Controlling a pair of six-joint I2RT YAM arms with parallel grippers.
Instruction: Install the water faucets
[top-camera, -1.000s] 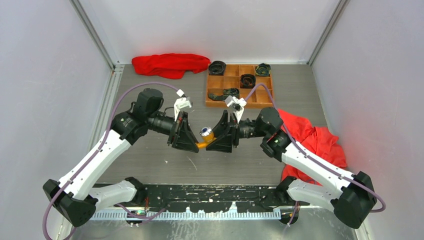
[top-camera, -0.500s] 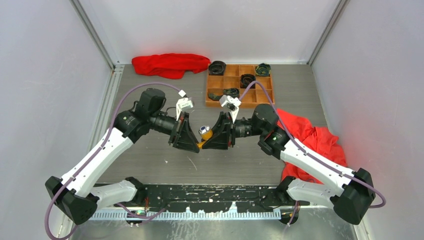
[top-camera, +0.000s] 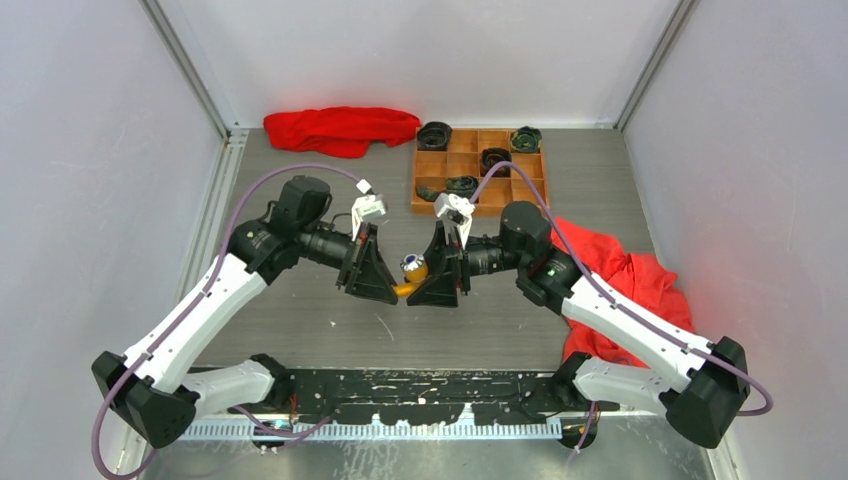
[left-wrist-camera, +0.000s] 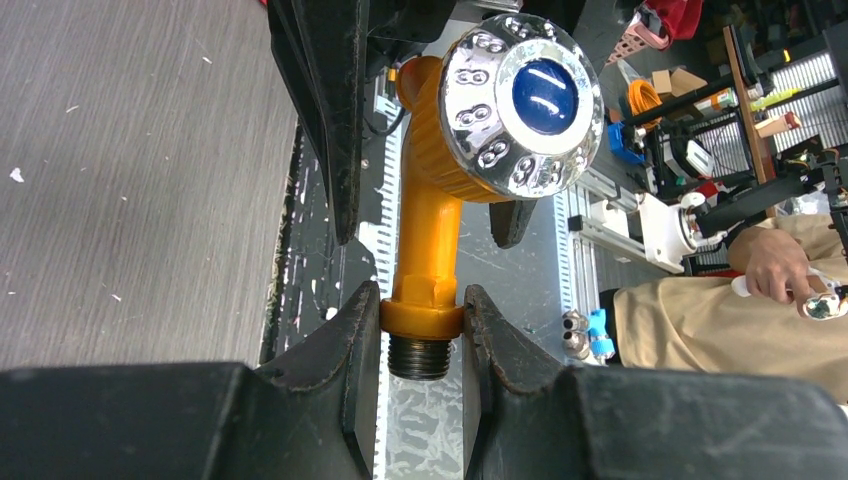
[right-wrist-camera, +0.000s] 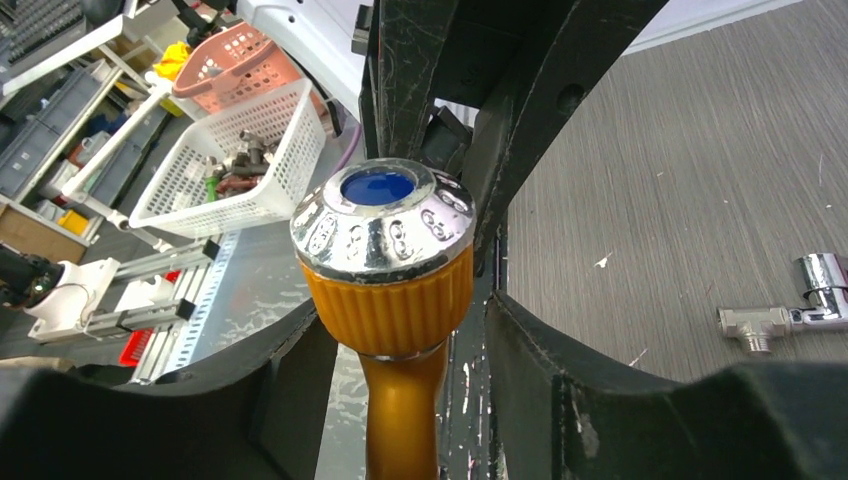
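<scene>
Overhead, the left gripper (top-camera: 393, 290) and the right gripper (top-camera: 420, 285) are seen meeting above the table (top-camera: 300, 330) with the orange-yellow faucet (top-camera: 410, 275) between them; behind them, dark round items (top-camera: 495, 160) are held in several cells of a compartmented orange tray (top-camera: 466, 142). From the left wrist, the faucet's collar, just above its threaded end, is shown clamped between the left fingers (left-wrist-camera: 350, 350), with the chrome knob (left-wrist-camera: 522, 95) at the far end. From the right wrist, the right jaws are shown partly open, straddling the ribbed body under the knob, with a gap visible on one side; only here are the silver faucet (right-wrist-camera: 815, 290), lying on the table, and a white basket (right-wrist-camera: 235, 150) of metal parts off the table to be seen
</scene>
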